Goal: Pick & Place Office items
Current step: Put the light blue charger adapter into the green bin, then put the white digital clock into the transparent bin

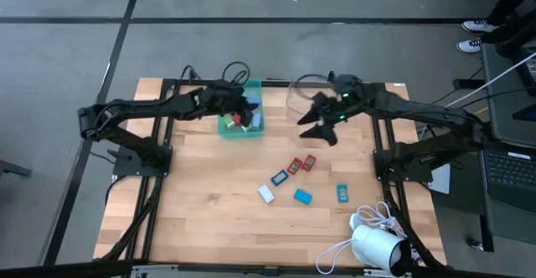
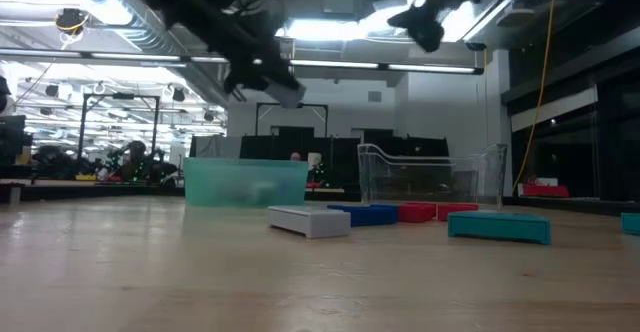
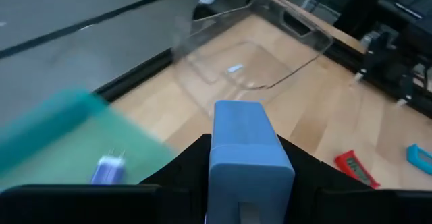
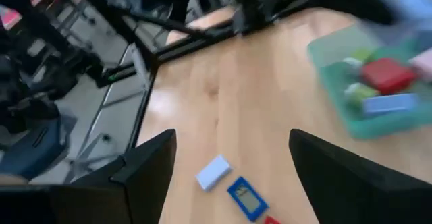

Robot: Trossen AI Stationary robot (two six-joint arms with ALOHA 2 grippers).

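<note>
The left hand grips a blue piece above the teal tray, likely for dropping. The right hand hangs open near the desk's far edge, empty.

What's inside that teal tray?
The teal tray holds several small pieces: a red one, a blue one, green ones and a pink one at the edge. The left pincer, gripping a blue piece, hangs over it and hides part of it from above.
</note>
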